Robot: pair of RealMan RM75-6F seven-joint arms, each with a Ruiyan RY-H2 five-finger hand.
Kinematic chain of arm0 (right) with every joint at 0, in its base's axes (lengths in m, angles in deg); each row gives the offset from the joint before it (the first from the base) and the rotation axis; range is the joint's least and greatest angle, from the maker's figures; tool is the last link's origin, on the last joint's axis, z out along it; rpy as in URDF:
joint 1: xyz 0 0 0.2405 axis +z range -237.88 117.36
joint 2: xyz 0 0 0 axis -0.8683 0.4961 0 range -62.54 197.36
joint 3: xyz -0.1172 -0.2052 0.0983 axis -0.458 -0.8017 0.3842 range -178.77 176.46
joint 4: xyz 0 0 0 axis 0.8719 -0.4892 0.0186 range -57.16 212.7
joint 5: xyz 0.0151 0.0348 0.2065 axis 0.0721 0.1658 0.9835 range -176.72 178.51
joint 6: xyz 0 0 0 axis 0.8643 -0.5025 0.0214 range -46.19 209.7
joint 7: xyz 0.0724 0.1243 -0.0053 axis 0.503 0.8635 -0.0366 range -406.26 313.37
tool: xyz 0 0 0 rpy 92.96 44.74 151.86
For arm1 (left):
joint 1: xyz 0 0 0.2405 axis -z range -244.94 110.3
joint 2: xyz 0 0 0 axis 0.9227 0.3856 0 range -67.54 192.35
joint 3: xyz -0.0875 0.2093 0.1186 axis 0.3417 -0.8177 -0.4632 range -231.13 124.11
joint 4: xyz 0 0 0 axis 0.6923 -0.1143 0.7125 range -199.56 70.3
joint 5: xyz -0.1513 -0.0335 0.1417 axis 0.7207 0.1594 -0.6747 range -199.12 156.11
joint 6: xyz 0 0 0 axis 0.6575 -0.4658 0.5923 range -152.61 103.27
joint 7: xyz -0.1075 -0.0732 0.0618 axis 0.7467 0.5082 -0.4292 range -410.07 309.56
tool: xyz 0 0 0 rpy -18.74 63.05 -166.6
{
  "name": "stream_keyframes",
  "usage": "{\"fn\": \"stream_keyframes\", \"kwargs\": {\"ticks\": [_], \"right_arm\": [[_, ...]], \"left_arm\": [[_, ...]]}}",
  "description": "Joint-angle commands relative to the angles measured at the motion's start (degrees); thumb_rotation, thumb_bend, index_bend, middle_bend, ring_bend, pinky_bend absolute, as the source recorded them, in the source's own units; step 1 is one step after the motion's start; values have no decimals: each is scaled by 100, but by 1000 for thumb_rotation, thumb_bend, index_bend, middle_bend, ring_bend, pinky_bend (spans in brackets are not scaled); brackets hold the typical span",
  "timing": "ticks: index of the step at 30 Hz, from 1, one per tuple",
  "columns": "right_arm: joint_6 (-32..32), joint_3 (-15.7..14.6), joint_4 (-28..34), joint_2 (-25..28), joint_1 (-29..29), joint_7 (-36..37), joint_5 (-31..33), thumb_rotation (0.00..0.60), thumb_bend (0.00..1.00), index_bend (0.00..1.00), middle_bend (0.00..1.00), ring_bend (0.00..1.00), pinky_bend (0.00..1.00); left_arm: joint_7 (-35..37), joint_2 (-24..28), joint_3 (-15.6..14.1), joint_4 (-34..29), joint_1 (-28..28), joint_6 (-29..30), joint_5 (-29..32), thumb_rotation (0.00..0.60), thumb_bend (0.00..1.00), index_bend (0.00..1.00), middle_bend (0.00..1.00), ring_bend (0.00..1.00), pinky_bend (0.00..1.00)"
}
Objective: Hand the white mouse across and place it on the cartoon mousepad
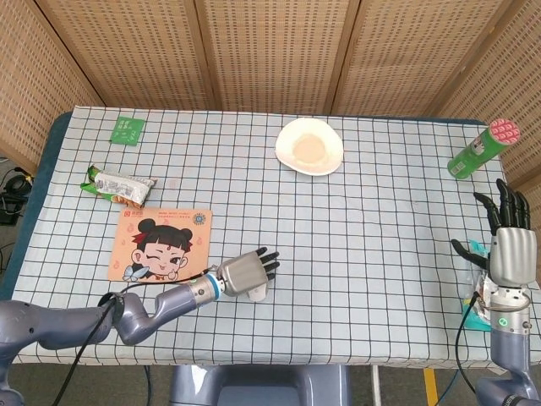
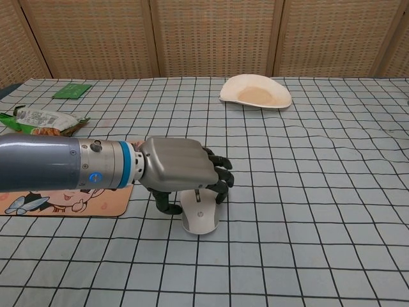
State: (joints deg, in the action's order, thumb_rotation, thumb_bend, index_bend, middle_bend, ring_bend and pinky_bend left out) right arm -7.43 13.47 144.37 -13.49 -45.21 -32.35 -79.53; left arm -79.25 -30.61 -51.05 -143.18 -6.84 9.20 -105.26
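The white mouse (image 2: pixel 199 219) lies on the checked tablecloth near the front edge, just right of the cartoon mousepad (image 2: pixel 64 199). My left hand (image 2: pixel 182 169) covers it from above, thumb against its left side and the other fingers curled over its top and right side. In the head view only the mouse's tip (image 1: pixel 259 294) shows from under the left hand (image 1: pixel 245 272), a short way right of the mousepad (image 1: pixel 161 244). My right hand (image 1: pixel 507 245) is raised at the table's right edge, fingers spread and holding nothing.
A white plate (image 1: pixel 309 147) sits at the back centre. A green can (image 1: pixel 482 150) stands at the far right. A snack packet (image 1: pixel 118 184) and a green sachet (image 1: pixel 128 129) lie behind the mousepad on the left. Wicker screens close off the back.
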Motion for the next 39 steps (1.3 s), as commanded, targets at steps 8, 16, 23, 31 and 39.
{"fn": "stream_keyframes", "kwargs": {"ticks": [8, 16, 23, 31, 39], "right_arm": [[-40, 11, -33, -16, -10, 23, -34, 600, 119, 234, 67, 0, 48], [-33, 12, -71, -39, -5, -16, -44, 600, 119, 234, 67, 0, 48], [-49, 12, -103, -60, -3, -70, -58, 600, 119, 234, 67, 0, 48], [-103, 38, -122, -64, -10, -117, -62, 600, 119, 234, 67, 0, 48], [-109, 7, -114, -84, -9, -180, -103, 600, 119, 234, 67, 0, 47]], "left_arm": [[-30, 294, -198, -156, -148, 292, -63, 600, 446, 336, 131, 18, 156], [405, 964, -516, -279, -355, 860, -658, 600, 446, 379, 167, 53, 191], [1112, 1680, -1006, -7, -686, 1652, -1412, 600, 446, 425, 205, 101, 225], [2138, 1790, -1644, 1083, -1077, 2689, -2367, 600, 445, 428, 209, 104, 230], [2552, 1595, -1997, 2057, -1346, 3054, -2783, 600, 445, 429, 209, 104, 230]]}}
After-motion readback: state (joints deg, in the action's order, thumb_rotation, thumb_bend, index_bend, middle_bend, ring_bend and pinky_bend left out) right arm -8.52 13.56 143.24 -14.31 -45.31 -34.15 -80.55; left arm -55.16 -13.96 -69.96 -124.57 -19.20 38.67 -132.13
